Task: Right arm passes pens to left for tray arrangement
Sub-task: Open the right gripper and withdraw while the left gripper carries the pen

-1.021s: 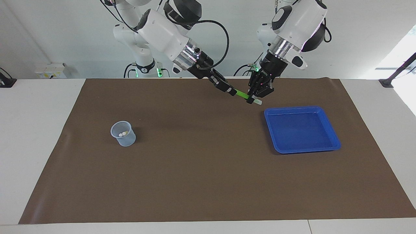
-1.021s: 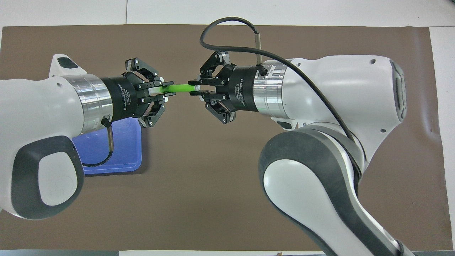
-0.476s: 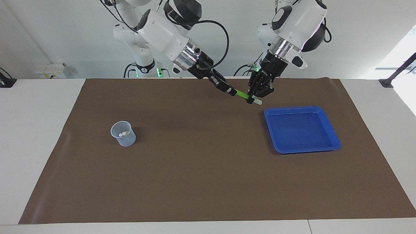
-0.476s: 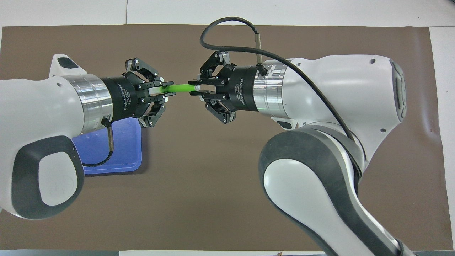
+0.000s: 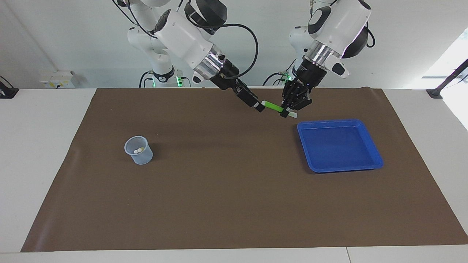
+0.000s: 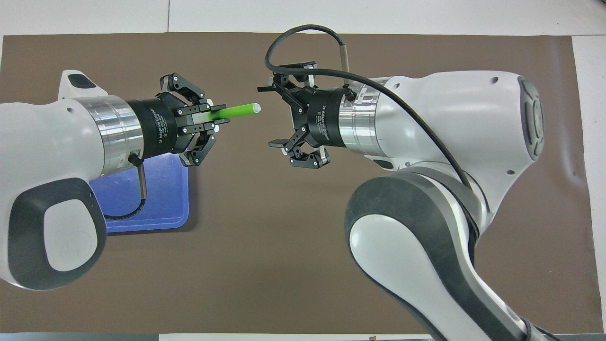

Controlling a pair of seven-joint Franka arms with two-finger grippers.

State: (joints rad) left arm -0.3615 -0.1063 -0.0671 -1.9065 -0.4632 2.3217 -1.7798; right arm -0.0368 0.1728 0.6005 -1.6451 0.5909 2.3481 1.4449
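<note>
The left gripper (image 6: 218,114) is clamping the green pen (image 6: 235,111) near one end, jaws closed on the barrel. The rest of the pen is projecting freely, up in the air over the brown mat (image 5: 226,190), toward the counter edge farthest from the robots. The right gripper (image 6: 271,115) is standing just clear of the pen's free whitish tip, jaws spread wide and holding nothing.

Handling judgement: the pen is appearing light, slim and rigid, with a smooth round barrel that is likely to slip or twist under a loose grip. A hold nearer mid-barrel, across the round section, is giving less droop than an end hold.

The blue tray (image 5: 373,148) is sitting empty toward the left arm's end of the counter. A translucent cup (image 5: 139,150), holding small whitish things, is standing toward the right arm's end.
</note>
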